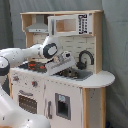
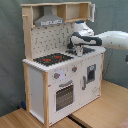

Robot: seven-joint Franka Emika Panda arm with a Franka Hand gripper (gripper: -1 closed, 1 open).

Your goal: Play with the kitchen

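White arm hides part of the kitchen [image 2: 55,75] sink; gripper [image 1: 74,66] fingers unclear.

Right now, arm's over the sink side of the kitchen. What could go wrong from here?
1. The pincer hangs low over the sink, close to the black tap; a sideways move could hit the tap.
2. The arm reaches in under the upper shelf; lifting straight up may strike it.
3. In the second exterior view the arm hides the sink area, so contact there would be hard to see.
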